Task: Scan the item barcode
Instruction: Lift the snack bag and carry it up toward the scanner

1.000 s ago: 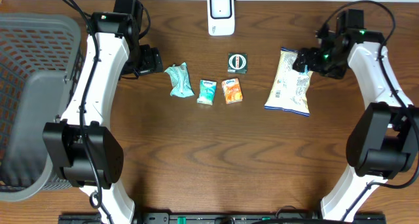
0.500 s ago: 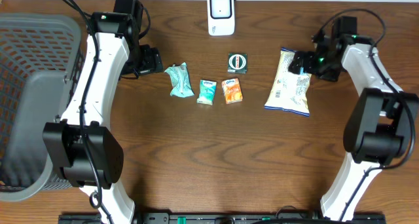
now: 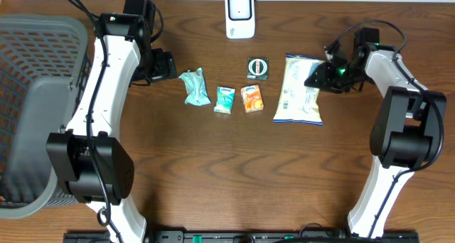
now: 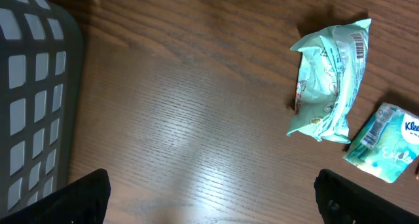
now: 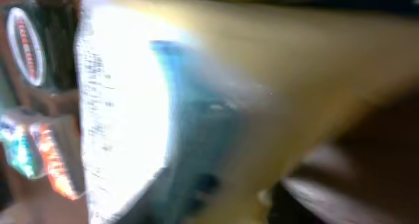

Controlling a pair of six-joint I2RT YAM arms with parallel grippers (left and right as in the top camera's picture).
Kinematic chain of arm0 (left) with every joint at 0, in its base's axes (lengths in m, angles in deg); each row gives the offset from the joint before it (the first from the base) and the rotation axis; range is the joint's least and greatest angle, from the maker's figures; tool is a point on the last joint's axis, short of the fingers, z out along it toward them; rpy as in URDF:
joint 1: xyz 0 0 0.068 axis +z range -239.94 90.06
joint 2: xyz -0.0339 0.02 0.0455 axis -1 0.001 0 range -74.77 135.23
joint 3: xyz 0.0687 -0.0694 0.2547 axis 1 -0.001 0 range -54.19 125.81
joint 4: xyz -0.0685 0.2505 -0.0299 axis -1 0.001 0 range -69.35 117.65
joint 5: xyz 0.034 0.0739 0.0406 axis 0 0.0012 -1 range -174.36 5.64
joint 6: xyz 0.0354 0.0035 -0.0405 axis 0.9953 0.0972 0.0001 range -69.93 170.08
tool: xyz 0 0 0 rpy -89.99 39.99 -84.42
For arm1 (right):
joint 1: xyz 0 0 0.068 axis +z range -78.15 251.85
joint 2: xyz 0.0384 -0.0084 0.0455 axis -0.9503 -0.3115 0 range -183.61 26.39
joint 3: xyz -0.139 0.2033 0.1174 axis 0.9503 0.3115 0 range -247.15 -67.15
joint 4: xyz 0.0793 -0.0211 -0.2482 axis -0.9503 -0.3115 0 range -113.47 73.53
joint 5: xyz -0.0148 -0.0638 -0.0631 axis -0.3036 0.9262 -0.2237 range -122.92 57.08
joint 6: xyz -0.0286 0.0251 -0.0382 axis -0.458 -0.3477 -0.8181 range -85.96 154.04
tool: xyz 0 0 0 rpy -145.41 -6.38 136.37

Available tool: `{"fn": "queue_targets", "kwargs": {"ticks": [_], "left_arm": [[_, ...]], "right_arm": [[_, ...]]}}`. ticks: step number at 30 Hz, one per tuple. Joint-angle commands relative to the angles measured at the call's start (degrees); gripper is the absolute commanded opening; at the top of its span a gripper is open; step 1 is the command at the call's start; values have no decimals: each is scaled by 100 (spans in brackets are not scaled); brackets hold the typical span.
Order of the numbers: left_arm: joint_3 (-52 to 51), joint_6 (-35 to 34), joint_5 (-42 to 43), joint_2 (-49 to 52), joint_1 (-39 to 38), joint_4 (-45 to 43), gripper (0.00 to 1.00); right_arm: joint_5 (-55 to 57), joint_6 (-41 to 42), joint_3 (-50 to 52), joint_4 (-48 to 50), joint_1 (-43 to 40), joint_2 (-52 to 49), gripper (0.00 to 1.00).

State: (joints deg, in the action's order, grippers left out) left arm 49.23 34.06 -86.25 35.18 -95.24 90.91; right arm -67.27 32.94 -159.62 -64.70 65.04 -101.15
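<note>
Although the snack bag point(image 3: 298, 89) is the item nearest to being handled, you have no scan to count yet. It lies flat on the bench point(image 3: 227, 172), below and to the right of the scanner point(image 3: 240, 14) and well apart from it, with no face turned toward the scanner's window. Lifting it, bringing it over and presenting the code all look left to do.

The right fingers point(image 3: 316, 75) sit at the bag's upper right edge, touching or just over it. Whether they are clenched on the wrapper or only closing in, you cannot tell. The overhead view hides the tips against the foil, and the right wrist view is a bright smear of packaging right up against the lens.

What looks like a barcode can be made out on the bag's upward face in the overhead view, so that is likely the side that needs presenting.

To the left of the bag lie a dark round-logo packet point(image 3: 258, 67), an orange pack point(image 3: 251, 99), a tissue pack point(image 3: 225, 99) and a crumpled teal packet point(image 3: 192, 87). The teal packet shows a barcode in the left wrist view.

The left fingers point(image 4: 72, 201) are spread wide and empty above bare wood, their tips cut off by the frame's bottom edge. The basket point(image 3: 28, 94) runs off the left side, so you see only part of its inside.
</note>
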Motion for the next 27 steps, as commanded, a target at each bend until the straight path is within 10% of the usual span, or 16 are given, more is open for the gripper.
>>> {"fn": "queue_targets", "kwargs": {"ticks": [1,11,16,22,27], "left_arm": [[-57,94,-74,-11,15,20,98],[-57,94,-74,-11,15,20,98],[-57,94,-74,-11,15,20,98],[-57,94,-74,-11,15,20,98],[-57,94,-74,-11,15,20,98]], "right_arm": [[-702,-63,44,4,13,-94,1],[-3265,-66,22,101,-221,-22,1],[-2691,269,22,85,-374,-20,1],[-15,424,24,-238,-323,-20,68],[400,426,57,-236,-205,-20,80]]}}
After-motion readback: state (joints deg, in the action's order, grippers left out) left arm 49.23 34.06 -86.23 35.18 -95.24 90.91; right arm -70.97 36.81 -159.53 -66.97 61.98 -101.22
